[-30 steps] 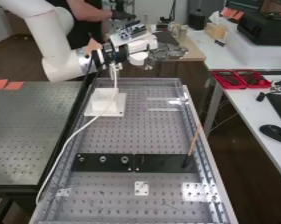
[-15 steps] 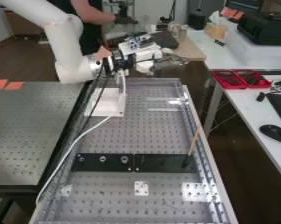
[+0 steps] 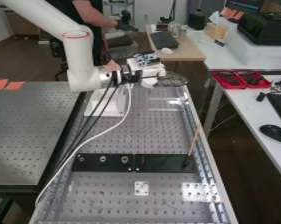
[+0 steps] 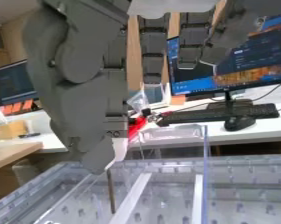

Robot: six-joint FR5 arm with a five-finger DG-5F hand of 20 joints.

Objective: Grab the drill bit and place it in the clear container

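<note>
Item: drill bit (image 4: 111, 192), slim, dark brownish rod. Location: at the fingertips, apparently pinched there; its long axis runs outward from them, away from the palm.

Item: hand (image 3: 170, 79), dark grey, on a white six-jointed arm (image 3: 79, 52), the only arm present. State: thumb side and one finger brought together on the bit, other fingers fairly straight. Position: above the far end of the perforated grey metal desk (image 3: 131, 132).

Item: clear container (image 4: 205, 165), transparent, straight-walled. Two white strips (image 4: 134, 195) show at it, one near the bit's line. Governing relation: bit and container lie close together, the bit's free end directed toward the container side. Whether that end falls inside the wall cannot be told.

Edges: the upright clear wall is the likely snag; the bit probably needs centring between walls before lowering and release. The metal side rail (image 3: 205, 147) bounds the desk beside the container. A white block (image 3: 109, 104) stands on the arm's side. Open room: above the container, and over the perforated surface toward the near end.
</note>
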